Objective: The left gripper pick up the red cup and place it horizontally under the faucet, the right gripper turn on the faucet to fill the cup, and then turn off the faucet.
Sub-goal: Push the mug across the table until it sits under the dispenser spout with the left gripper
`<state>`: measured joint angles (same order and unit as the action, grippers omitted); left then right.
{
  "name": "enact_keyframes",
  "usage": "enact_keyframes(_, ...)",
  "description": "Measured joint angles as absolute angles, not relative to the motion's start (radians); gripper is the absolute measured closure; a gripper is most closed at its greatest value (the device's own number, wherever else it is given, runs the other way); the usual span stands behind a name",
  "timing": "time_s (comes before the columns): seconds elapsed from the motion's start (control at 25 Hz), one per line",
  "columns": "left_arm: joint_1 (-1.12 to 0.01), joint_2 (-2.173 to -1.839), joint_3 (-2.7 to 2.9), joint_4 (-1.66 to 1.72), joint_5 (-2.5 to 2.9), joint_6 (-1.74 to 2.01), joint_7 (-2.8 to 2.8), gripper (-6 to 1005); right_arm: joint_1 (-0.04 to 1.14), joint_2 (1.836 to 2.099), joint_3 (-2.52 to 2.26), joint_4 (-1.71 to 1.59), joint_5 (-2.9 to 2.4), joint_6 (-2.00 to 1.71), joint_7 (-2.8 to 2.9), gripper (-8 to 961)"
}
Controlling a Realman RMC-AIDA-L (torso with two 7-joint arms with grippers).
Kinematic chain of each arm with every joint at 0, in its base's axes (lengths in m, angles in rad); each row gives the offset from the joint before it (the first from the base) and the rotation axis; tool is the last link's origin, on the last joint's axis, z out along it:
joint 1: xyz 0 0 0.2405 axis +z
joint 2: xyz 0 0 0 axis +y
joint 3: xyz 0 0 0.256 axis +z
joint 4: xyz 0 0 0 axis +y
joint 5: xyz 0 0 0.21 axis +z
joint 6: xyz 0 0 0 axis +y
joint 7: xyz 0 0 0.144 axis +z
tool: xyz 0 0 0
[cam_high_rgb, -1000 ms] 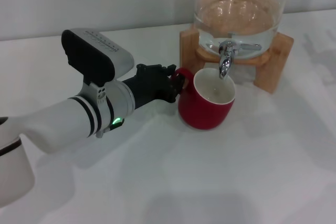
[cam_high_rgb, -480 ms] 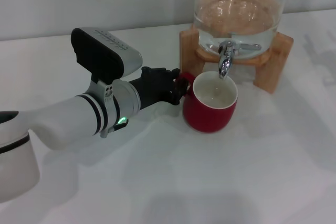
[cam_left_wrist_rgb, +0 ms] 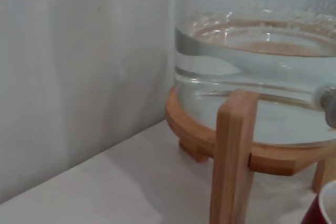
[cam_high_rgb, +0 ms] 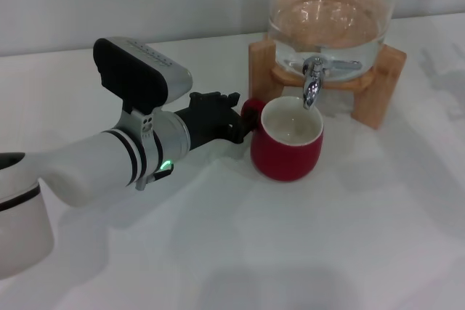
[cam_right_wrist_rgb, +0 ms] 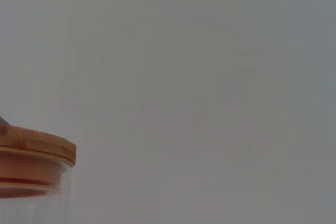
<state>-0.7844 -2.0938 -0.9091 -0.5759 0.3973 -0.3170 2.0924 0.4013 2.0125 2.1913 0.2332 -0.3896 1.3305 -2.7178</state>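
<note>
The red cup (cam_high_rgb: pixel 286 145) stands upright on the white table, its creamy inside showing. Its far rim sits just below the spout of the chrome faucet (cam_high_rgb: pixel 312 82). No water runs from the spout. My left gripper (cam_high_rgb: pixel 237 121) reaches in from the left and is opening to let go of the cup's small red handle. In the left wrist view only a sliver of the red cup (cam_left_wrist_rgb: pixel 321 212) shows, beside the stand. The right gripper is out of view.
The faucet is fitted to a glass jar (cam_high_rgb: pixel 330 16) holding water, on a wooden stand (cam_high_rgb: pixel 381 86) at the back. The left wrist view shows a stand leg (cam_left_wrist_rgb: pixel 234 156) close by. The right wrist view shows the jar's wooden lid (cam_right_wrist_rgb: pixel 31 150) against a grey wall.
The left arm lowered the cup slightly under the spout, and is now letting go of the handle.
</note>
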Motion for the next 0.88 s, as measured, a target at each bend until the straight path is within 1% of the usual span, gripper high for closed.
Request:
enact_keyframes(0.12,-0.784,-2.094,-0.908,-0.576,0.397,-0.317,2.088,656,0.397,2.013,2.188,0.233,-0.390,1.333,-2.718,332)
enact_keyframes(0.36,-0.782,-2.094,-0.906,-0.577,0.403,-0.317,2.070,565,0.392,2.012,2.183,0.233,-0.390,1.335,-2.717,332)
enact_keyframes(0.88,-0.762,-2.094,-0.903,-0.588,0.407,-0.325,2.068,564,0.391,2.013,2.182,0.233,-0.390,1.335,-2.717,332)
